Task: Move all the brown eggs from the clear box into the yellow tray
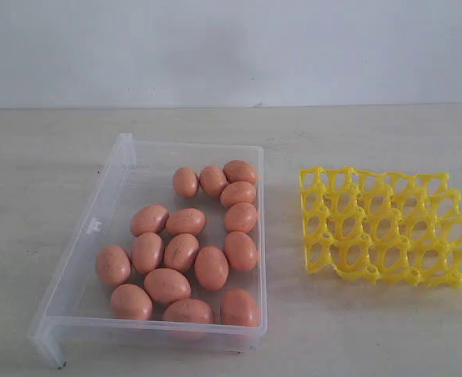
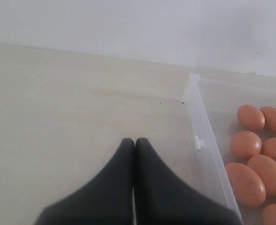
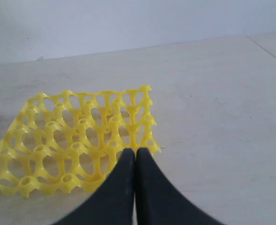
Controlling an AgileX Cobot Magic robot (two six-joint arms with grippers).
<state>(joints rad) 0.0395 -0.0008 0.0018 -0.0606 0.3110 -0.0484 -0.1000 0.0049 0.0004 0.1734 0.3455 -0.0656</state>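
The brown eggs all lie inside the clear box; sixteen can be counted in the exterior view. Five form a tight cluster toward the 1 o'clock corner of the box. The remaining eleven spread from the box centre down to the wall at 6 o'clock, and most touch a neighbour. Three eggs rest against or just beside the 6 o'clock wall. One egg sits against its neighbours, toward 8 o'clock.

The clear box rests flat on the tabletop. Its long walls run roughly from 12 to 6 o'clock, and the 9 o'clock wall leans outward in this view.

The yellow tray lies on the tabletop at 3 o'clock from the box. The two are near each other but do not touch; a strip of tabletop shows between them. The tray lattice sits flat with its cups facing up.

The left tool appears only in the left wrist view. Its two dark fingers are pressed together along their full visible length and pinch nothing. It hangs over bare tabletop, outside the box and just beside one long wall.

The right tool appears only in the right wrist view. Its fingers are likewise pressed together and grip nothing. The tips line up with one edge of the tray; they do not touch the lattice.

A plain pale wall stands behind the tabletop at 12 o'clock.
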